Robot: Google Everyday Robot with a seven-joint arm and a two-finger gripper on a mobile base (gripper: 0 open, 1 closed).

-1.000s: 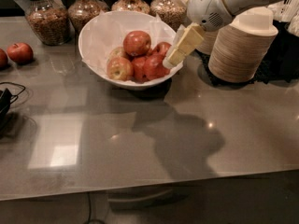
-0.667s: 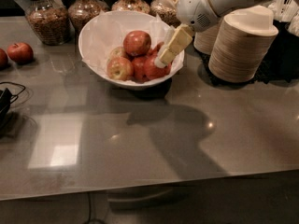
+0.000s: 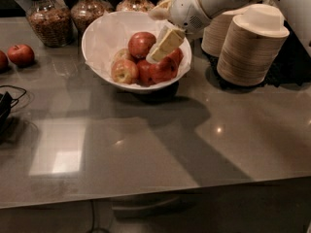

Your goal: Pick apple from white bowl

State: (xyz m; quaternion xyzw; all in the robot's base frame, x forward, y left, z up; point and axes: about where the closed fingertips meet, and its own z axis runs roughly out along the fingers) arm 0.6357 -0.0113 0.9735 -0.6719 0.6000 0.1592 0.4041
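Note:
The white bowl (image 3: 99,33), lined with white paper, stands at the back middle of the grey counter. Several apples lie in it. The rosy red apple (image 3: 140,43) sits on top near the middle, a yellow-blotched apple (image 3: 123,72) at front left, and darker red apples (image 3: 164,70) at front right. My gripper (image 3: 155,56) reaches in from the upper right on a white arm. It hangs over the bowl just right of the rosy apple, pointing down-left, right at the apple's side. I cannot tell whether it touches it.
Two stacks of beige paper bowls (image 3: 252,47) stand right of the white bowl. Glass jars (image 3: 46,14) line the back edge. Two loose red apples lie at the far left, and a black cable (image 3: 7,103) lies by the left edge.
My gripper has moved left from the bowl's right rim to over the apples, beside the rosy one. The bowl and apples have not moved.

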